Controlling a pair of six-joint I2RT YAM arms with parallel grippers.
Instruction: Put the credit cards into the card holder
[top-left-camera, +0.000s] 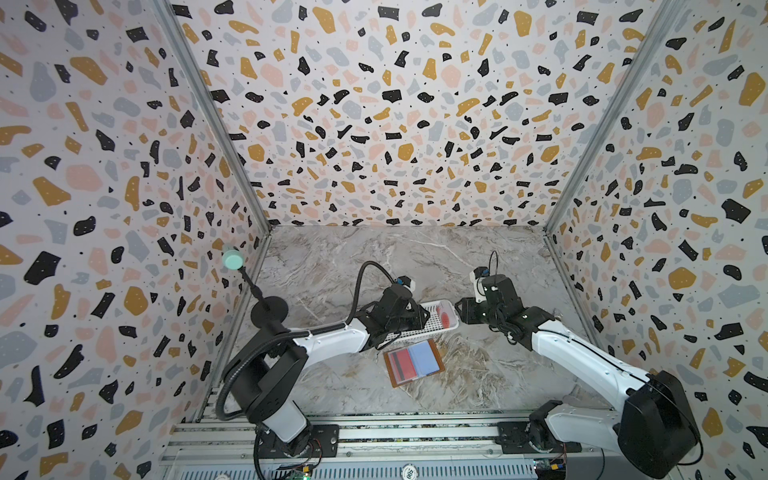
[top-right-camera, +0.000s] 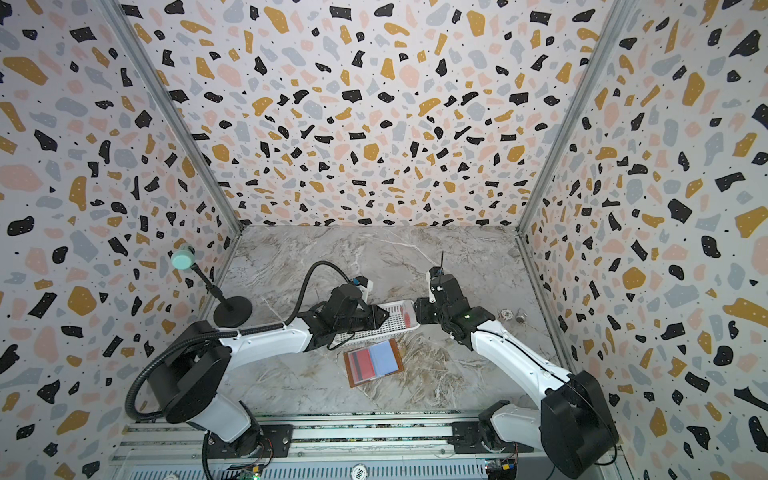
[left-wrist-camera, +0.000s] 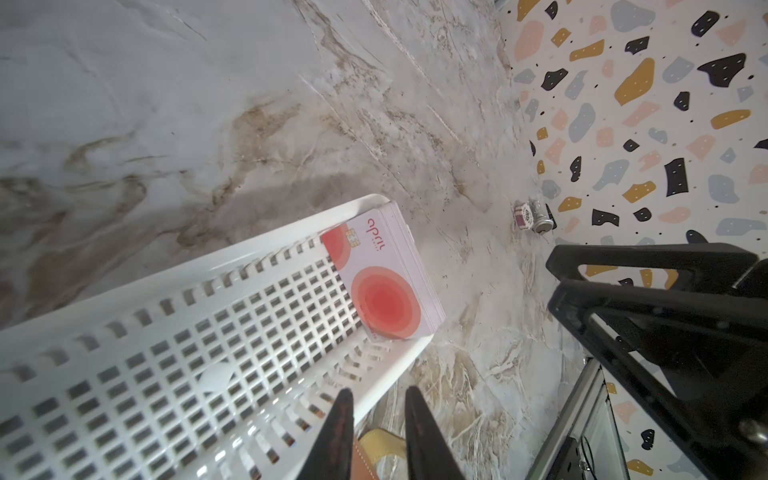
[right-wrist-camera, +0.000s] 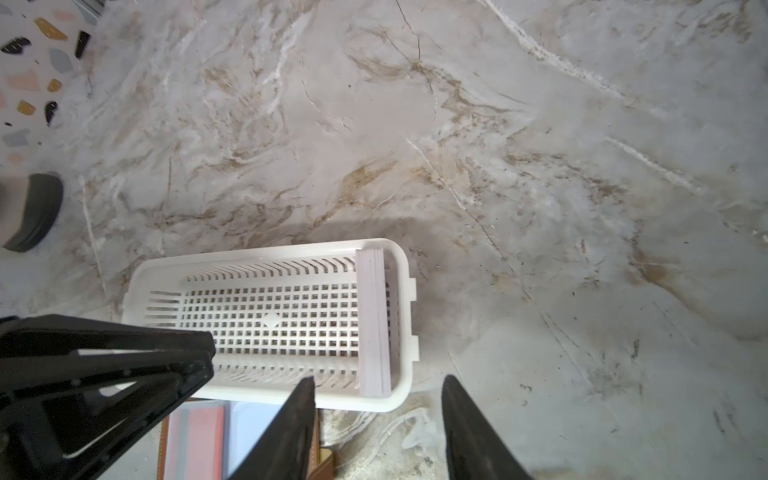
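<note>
**Credit cards (left-wrist-camera: 382, 282) being propped in white basket (left-wrist-camera: 232, 253)**

Nearest, the card holder (top-left-camera: 413, 362) is being shown lying open and flat on the marble table (top-left-camera: 332, 266). Its left sleeve is showing red with a dark stripe, its right sleeve pale blue. Just beyond it, the white basket is being hovered over by the left gripper (left-wrist-camera: 378, 392). Its fingers (left-wrist-camera: 338, 432) are narrowly parted. The right gripper (right-wrist-camera: 378, 380) is being held just beside the basket's right end, fingers (right-wrist-camera: 465, 424) partly open around nothing. Farther in, the credit cards are being leaned as a tilted stack against the basket's right end wall.
</note>
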